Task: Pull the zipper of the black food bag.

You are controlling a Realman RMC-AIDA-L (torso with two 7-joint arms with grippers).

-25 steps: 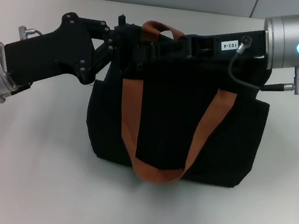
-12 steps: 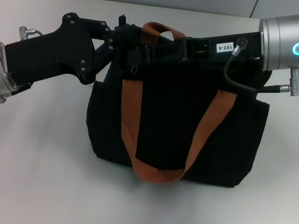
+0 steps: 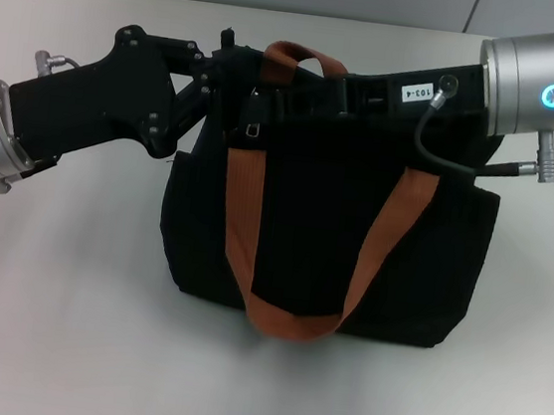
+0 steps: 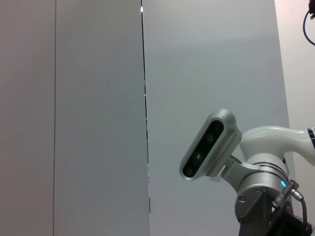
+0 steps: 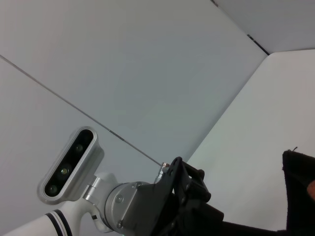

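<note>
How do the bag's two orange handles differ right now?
The front handle hangs slack down the face of the black bag in a long U, clear of both arms. The back handle stands up as a short arch at the top seam, just behind the right gripper. Both are the same orange-brown webbing.

The bag [image 3: 324, 233] stands on the table [image 3: 54, 322], with open table on every side of it. Its top seam is crowded: the left gripper [image 3: 234, 77] reaches in from one end, the right gripper [image 3: 305, 96] from the other, nearly meeting. A strap [image 3: 296, 57] arches up behind the right gripper, and another hangs down the bag's front.
</note>
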